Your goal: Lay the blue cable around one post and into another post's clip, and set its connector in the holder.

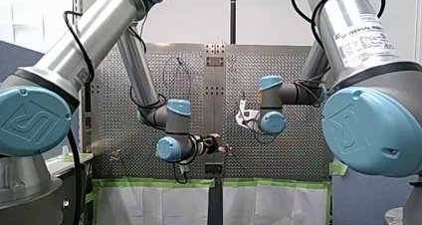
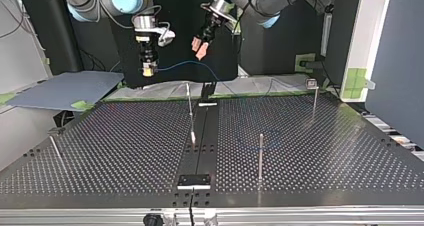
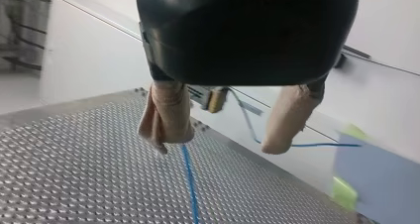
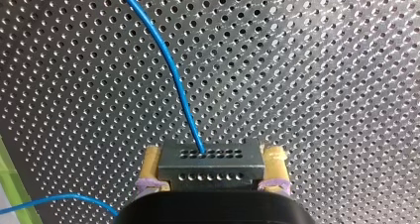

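My right gripper (image 4: 214, 157) clamped on black connector (image 4: 208, 170); blue cable (image 4: 168, 70) exits it. My left gripper (image 3: 223, 135): beige pads apart. I read "UNIVERSAL ROBOTS" on right arm's label (image 1: 366, 41).

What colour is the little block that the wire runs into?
Black connector, held in my right hand; clearest in the right wrist view.

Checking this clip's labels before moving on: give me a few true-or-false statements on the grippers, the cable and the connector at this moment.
1. My right gripper is shut on the black connector. True.
2. My left gripper clamps the blue cable. False: it is open, with nothing between its beige pads.
3. The blue cable runs out of the connector. True.
4. The connector lies on the perforated table. False: my right gripper holds it up off the table.
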Robot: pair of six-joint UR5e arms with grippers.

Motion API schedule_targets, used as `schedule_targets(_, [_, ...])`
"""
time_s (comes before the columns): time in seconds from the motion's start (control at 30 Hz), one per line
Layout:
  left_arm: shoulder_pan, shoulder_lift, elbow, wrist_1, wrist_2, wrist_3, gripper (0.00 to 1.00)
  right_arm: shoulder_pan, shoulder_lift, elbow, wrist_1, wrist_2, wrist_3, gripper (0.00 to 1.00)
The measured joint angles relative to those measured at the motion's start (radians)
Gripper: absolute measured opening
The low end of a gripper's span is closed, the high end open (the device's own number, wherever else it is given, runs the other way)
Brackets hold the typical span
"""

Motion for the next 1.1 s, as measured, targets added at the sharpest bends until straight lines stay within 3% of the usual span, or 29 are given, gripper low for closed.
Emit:
schedule_targets(0.4, [0.005, -0.001, 0.030, -0.016, -0.077, -0.088, 1.00, 0.017, -0.002, 0.009, -0.011, 0.003, 0.001, 0.18])
schedule_targets(1.1, [0.020, -0.001, 0.033, -0.018, -0.111, -0.081, 1.00, 0.079, -0.021, 0.010, -0.009, 0.008, -0.004, 0.18])
